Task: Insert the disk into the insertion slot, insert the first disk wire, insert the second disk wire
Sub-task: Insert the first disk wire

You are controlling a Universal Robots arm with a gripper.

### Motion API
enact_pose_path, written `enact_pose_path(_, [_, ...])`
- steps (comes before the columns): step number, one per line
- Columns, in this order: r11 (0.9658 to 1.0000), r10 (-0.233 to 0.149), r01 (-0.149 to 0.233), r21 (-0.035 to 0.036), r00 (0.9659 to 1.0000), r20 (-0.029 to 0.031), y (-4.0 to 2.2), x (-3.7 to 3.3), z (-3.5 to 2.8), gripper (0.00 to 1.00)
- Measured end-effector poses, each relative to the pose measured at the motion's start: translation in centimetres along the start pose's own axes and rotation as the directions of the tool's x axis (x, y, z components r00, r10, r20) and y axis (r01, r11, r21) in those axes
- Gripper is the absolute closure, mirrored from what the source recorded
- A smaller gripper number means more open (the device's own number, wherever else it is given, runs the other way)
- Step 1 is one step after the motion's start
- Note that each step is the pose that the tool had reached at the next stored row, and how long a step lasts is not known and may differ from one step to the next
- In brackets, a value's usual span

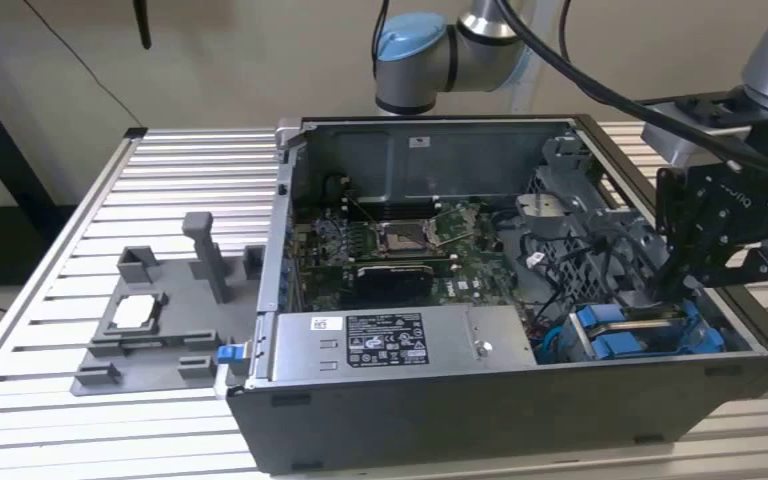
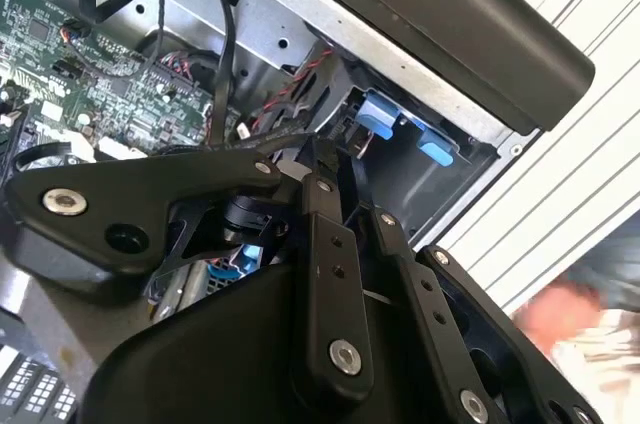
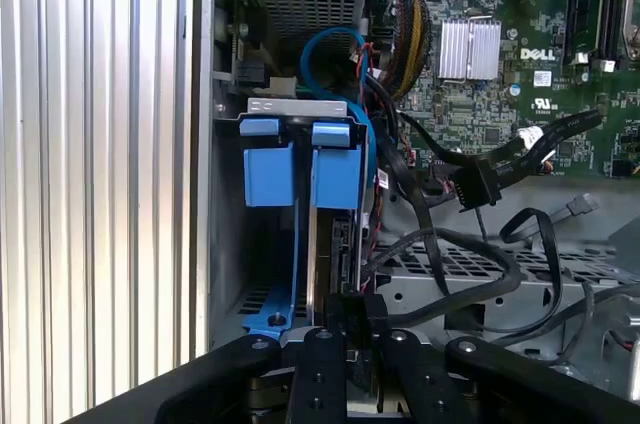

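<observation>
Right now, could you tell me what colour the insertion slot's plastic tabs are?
Bright blue; the tabs show best in the first wrist view.

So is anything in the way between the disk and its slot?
Nothing visible does. The disk already stands edge-on inside the slot, right by the gripper. Black cables lie beside the slot, not across it.

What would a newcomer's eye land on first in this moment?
First, the open black computer case on the slatted table, with its green motherboard bared in the middle. Next, the bright blue plastic in the insertion slot at the case's near corner on the exterior view's right. There the gripper reaches down among black cables.
</observation>
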State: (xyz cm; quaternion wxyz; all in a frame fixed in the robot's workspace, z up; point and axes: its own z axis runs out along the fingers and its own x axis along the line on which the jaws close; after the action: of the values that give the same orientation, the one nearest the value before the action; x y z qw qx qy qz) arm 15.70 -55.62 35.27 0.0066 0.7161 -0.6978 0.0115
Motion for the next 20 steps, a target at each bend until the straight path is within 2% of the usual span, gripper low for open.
enact_pose_path(2, [1.0000, 0.000, 0.000, -0.0027, 1.0000, 0.0012, -0.02, 0.25, 0.07, 0.81])
enact_pose_path(7, [1.0000, 0.000, 0.000, -0.0027, 1.0000, 0.0008, -0.02, 0.25, 0.09, 0.81])
enact_pose_path(11, [1.0000, 0.000, 0.000, -0.0027, 1.0000, 0.0014, -0.02, 0.24, 0.40, 0.81])
enact_pose_path(16, [1.0000, 0.001, 0.000, -0.0024, 0.9999, 0.0148, -0.13, 0.24, 0.62, 0.81])
enact_pose_path(20, [0.9999, 0.013, -0.013, -0.0027, 0.9998, 0.0150, -0.26, 0.24, 0.83, 0.81])
